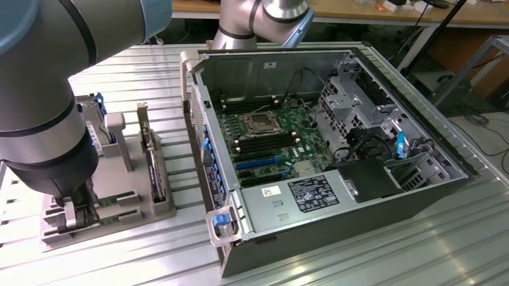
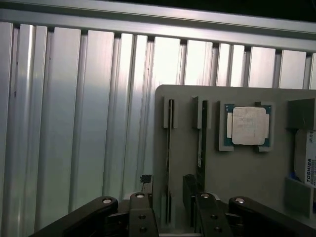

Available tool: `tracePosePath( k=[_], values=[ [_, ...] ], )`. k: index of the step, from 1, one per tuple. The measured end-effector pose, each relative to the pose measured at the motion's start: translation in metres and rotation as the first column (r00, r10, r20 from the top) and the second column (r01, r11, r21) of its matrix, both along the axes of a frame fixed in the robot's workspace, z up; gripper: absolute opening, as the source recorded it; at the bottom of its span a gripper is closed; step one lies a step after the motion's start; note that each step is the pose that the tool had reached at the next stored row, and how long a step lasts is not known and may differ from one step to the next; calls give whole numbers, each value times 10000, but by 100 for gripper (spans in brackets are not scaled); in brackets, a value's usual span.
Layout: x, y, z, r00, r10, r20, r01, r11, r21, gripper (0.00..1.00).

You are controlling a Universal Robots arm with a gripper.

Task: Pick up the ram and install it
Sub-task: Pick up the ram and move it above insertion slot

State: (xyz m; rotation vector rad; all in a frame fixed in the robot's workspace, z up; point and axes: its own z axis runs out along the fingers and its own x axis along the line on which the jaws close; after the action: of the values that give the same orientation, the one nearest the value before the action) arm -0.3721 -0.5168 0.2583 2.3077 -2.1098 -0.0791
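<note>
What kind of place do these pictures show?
Probably a robotics lab or workshop set up for computer assembly: a robot arm stands over a ribbed metal table, an opened computer case lies on it, and a grey holder presents parts.

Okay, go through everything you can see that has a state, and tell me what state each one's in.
gripper: open, low over the holder, holding nothing.
ram sticks: both on edge in holder slots, neither gripped.
processor: lying flat in its holder recess.
hard drive: seated in the holder.
computer case: side open, motherboard exposed.
</note>
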Motion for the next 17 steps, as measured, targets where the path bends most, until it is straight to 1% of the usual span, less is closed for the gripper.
tracePosePath(
  k=[2,7,11,13,15,17],
  values=[
    [0,-12,-44,9999,112,-1,-112,9999,-1,38],
    [0,-19,-125,9993,363,-1,-363,9993,-1,38],
    [0,-20,-246,9979,643,-1,-643,9979,-1,38],
    [1,-19,-287,9974,720,-1,-720,9974,0,38],
    [0,-14,-329,9969,787,-1,-787,9969,-1,38],
    [1,14,-360,9965,831,-2,-831,9965,-2,38]
  ],
)
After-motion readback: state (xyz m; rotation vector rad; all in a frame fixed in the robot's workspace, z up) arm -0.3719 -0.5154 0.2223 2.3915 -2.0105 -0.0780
